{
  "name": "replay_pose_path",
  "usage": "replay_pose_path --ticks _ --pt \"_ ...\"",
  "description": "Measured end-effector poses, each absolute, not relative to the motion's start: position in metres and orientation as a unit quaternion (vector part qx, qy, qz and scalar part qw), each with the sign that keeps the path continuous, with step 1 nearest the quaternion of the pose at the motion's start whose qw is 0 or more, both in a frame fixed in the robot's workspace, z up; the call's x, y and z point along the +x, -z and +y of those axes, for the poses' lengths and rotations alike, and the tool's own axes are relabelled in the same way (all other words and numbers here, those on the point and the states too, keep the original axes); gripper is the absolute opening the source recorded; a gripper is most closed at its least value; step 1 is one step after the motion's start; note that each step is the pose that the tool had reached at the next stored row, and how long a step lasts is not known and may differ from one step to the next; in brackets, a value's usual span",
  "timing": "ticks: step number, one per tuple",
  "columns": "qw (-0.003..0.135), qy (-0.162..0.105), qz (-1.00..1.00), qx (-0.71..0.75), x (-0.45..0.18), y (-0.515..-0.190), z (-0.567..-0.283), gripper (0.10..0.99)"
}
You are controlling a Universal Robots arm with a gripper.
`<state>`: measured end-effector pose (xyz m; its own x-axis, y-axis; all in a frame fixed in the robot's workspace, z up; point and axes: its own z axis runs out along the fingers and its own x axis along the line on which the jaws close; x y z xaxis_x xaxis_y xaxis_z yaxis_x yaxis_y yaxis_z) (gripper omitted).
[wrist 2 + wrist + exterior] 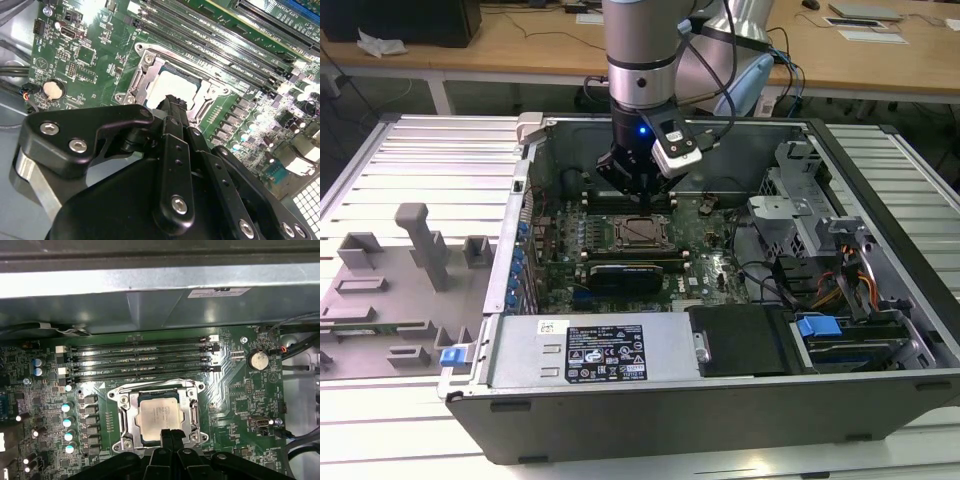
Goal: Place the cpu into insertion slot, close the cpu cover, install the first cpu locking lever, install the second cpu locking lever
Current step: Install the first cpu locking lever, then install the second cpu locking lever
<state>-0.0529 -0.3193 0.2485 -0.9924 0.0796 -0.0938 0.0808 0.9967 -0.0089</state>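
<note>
The cpu (159, 414) lies flat in its socket on the green motherboard, silvery-tan face up, also seen as the cpu (172, 85) and the cpu (640, 232). The cpu cover (131, 412) lies down around it as a metal frame, its window showing the chip; the cpu cover (145, 82) looks flat here too. My gripper (170, 433) hangs just above the socket's edge, black fingers together and holding nothing. The same shut gripper (173, 101) overlaps one edge of the chip. In the exterior view my gripper (638, 188) is inside the open case, right above the socket.
Memory slots (140, 360) run beside the socket, toward the case wall (150, 305). A long black card (630, 270) lies on the socket's near side. The power supply (590, 350) and drive cage (800, 215) stand inside the case. A grey fixture (420, 245) is at the exterior view's left.
</note>
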Motion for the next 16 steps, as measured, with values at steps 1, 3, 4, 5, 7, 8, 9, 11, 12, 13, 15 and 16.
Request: replay_pose_path --ticks 1,3,4,5,7,8,9,11,12,13,15,16 --pt "0.046 0.006 0.998 0.040 -0.0529 -0.2485 -0.3194 0.106" --pt "0.046 0.006 0.998 0.040 -0.0529 -0.2484 -0.3193 0.106" --pt "0.046 0.006 0.998 0.040 -0.0529 -0.2484 -0.3193 0.106" --pt "0.046 0.006 0.998 0.040 -0.0529 -0.2484 -0.3193 0.106" --pt "0.046 0.006 0.998 0.040 -0.0529 -0.2484 -0.3193 0.106" --pt "0.046 0.006 0.998 0.040 -0.0529 -0.2484 -0.3193 0.106" --pt "0.046 0.006 0.998 0.040 -0.0529 -0.2484 -0.3193 0.106" --pt "0.046 0.006 0.998 0.040 -0.0529 -0.2484 -0.3193 0.106" --pt "0.046 0.006 0.998 0.040 -0.0529 -0.2484 -0.3193 0.106" --pt "0.046 0.006 0.998 0.040 -0.0529 -0.2484 -0.3193 0.106" --pt "0.046 0.006 0.998 0.040 -0.0529 -0.2484 -0.3193 0.106" --pt "0.046 0.006 0.998 0.040 -0.0529 -0.2484 -0.3194 0.106"
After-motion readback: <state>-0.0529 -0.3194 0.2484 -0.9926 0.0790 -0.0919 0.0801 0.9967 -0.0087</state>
